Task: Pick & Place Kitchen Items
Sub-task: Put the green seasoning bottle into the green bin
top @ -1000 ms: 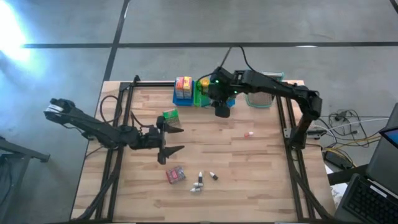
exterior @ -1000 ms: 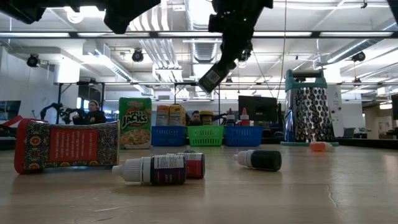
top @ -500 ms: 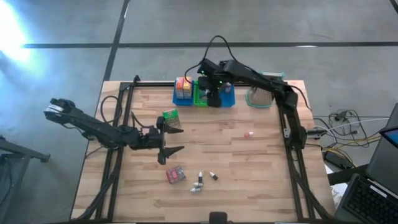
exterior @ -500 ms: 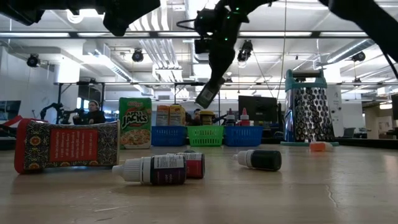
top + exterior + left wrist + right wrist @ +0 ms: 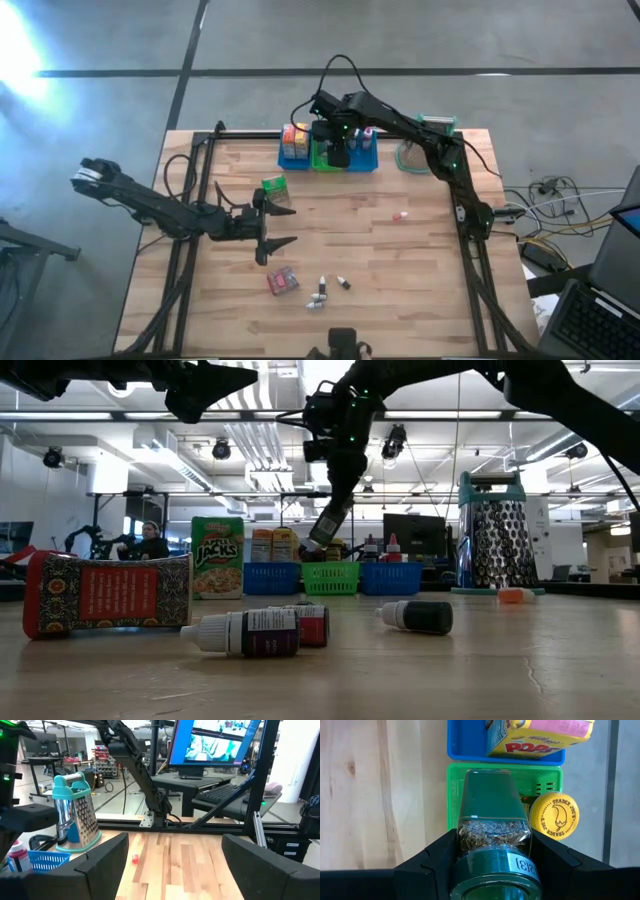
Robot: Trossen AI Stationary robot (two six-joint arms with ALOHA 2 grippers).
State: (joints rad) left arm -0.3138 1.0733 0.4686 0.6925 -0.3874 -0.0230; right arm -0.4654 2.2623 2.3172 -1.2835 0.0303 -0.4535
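Spice jar (image 5: 494, 827) sits clamped in our right claw (image 5: 495, 865), hanging over the green bin (image 5: 451, 790) at the table's (image 5: 420, 270) far edge, beside a yellow-lidded jar (image 5: 554, 816) already in it. Our left claw (image 5: 277, 225) hovers mid-table, fingers spread, empty; small bottles (image 5: 243, 632) and a red packet (image 5: 105, 594) lie on the near side.

A grey concrete floor (image 5: 300, 40) is stretching around the wooden table (image 5: 380, 270), a dark seam crossing it. Long ceiling lights (image 5: 150, 415) are glowing over an open workshop. A large monitor (image 5: 215, 742) is shining blue above a desk with a keyboard (image 5: 222, 792).
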